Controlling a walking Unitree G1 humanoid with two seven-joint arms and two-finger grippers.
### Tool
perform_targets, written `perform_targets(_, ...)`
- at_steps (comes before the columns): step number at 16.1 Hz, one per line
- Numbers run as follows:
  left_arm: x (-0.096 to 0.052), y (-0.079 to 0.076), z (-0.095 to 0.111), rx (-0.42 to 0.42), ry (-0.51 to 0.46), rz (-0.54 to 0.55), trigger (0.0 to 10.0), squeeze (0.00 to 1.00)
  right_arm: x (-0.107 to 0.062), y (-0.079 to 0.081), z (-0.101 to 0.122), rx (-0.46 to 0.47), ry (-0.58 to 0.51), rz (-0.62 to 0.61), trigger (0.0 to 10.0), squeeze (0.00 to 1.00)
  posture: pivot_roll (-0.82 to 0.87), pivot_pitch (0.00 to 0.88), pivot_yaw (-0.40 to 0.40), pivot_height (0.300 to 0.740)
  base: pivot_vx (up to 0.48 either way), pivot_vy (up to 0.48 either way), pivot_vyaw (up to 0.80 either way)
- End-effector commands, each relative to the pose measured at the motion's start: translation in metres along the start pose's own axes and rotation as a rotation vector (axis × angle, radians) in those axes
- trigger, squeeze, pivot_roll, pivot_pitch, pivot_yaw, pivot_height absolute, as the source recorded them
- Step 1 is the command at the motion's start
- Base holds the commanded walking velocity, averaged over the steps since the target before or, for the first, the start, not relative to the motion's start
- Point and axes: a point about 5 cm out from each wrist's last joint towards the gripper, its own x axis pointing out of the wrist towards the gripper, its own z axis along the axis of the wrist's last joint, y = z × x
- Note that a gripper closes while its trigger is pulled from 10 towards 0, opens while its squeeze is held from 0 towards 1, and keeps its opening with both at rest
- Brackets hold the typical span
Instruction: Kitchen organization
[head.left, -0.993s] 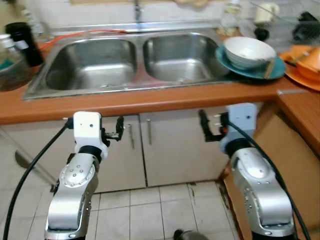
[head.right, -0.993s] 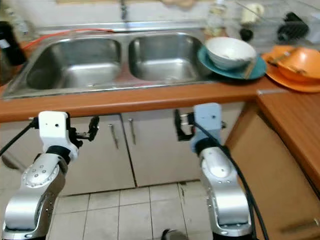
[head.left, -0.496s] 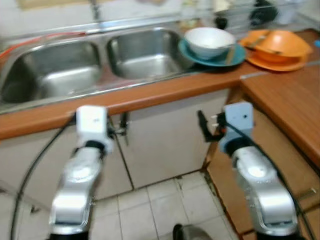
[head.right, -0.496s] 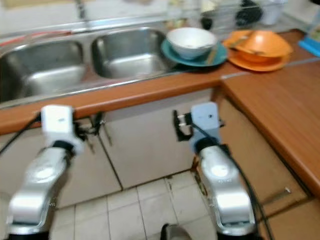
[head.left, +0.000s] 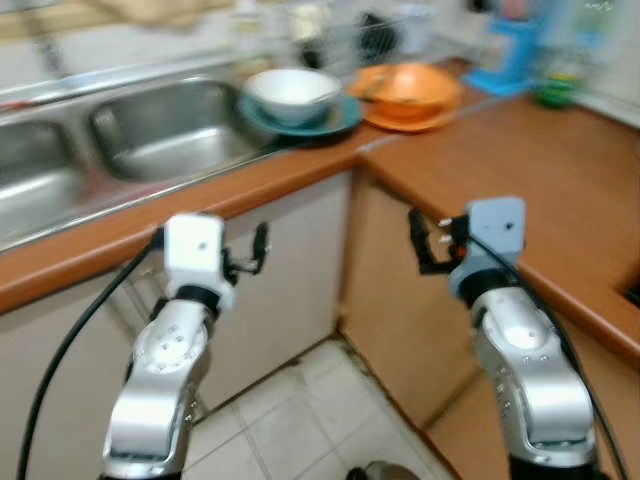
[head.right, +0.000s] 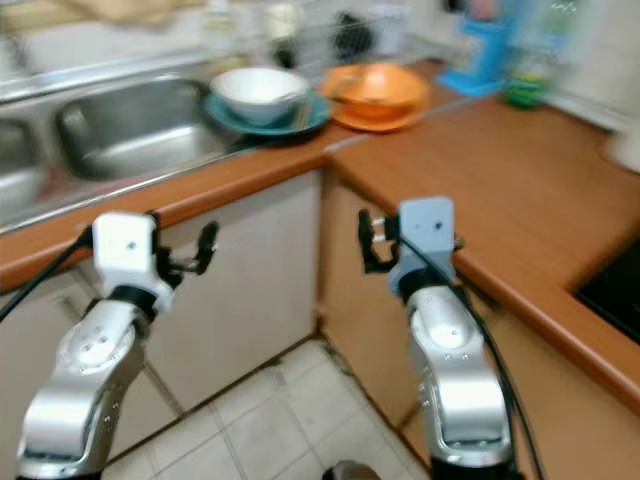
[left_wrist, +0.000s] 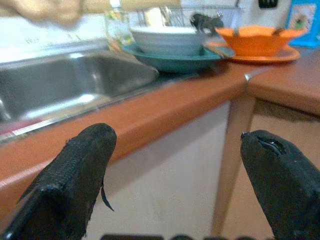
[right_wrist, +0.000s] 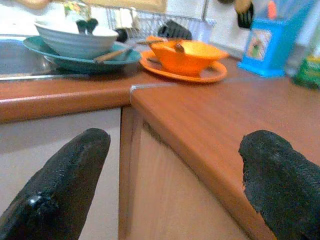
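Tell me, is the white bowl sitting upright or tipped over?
Upright: the white bowl rests rim up on the teal plate beside the sink.

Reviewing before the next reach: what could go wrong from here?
1. The head views are blurred, so aiming at the white bowl on the teal plate could be off.
2. That plate sits near the counter edge; a bump might tip it.
3. The orange bowl holds a utensil that could snag the fingers.
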Motion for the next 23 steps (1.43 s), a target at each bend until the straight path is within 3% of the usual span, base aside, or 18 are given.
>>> perform_targets(1,0.0,0.003,0.004,-0.005,-0.015,0.017,10.0,0.0,0.0,0.002,0.001,0.017,0.009,0.03,10.0,0.0,-0.1,0.0,0.045,0.74,0.0,0.0,0.0)
perform_targets(2,0.001,0.004,0.004,0.01,-0.015,0.018,10.0,0.0,0.0,0.003,-0.001,0.03,0.022,0.037,10.0,0.0,-0.1,0.0,0.04,0.74,0.0,0.0,0.0)
perform_targets(4,0.001,0.007,0.009,-0.057,-0.042,0.032,10.0,0.0,0.002,0.004,-0.003,0.052,0.041,0.059,10.0,0.0,-0.09,0.0,0.034,0.74,0.0,0.0,0.0)
perform_targets(5,0.001,0.008,0.01,-0.037,-0.038,0.033,10.0,0.0,0.003,0.005,-0.003,0.052,0.044,0.067,10.0,0.0,-0.08,0.0,0.03,0.74,0.0,0.0,0.0)
perform_targets(10,0.001,0.016,0.013,-0.059,-0.063,0.065,10.0,0.0,0.005,0.008,0.001,-0.009,0.016,0.096,10.0,0.0,-0.07,0.0,0.031,0.74,0.0,0.0,0.0)
perform_targets(19,-0.001,0.012,0.007,-0.062,-0.038,0.054,10.0,0.0,0.006,0.007,0.004,-0.014,0.006,0.1,10.0,0.0,-0.09,0.0,0.013,0.74,0.261,0.0,0.0)
perform_targets(23,-0.001,0.013,0.007,-0.062,-0.034,0.046,10.0,0.0,0.004,0.018,0.009,-0.064,-0.03,0.175,10.0,0.0,-0.09,0.0,0.021,0.74,0.306,0.0,0.6)
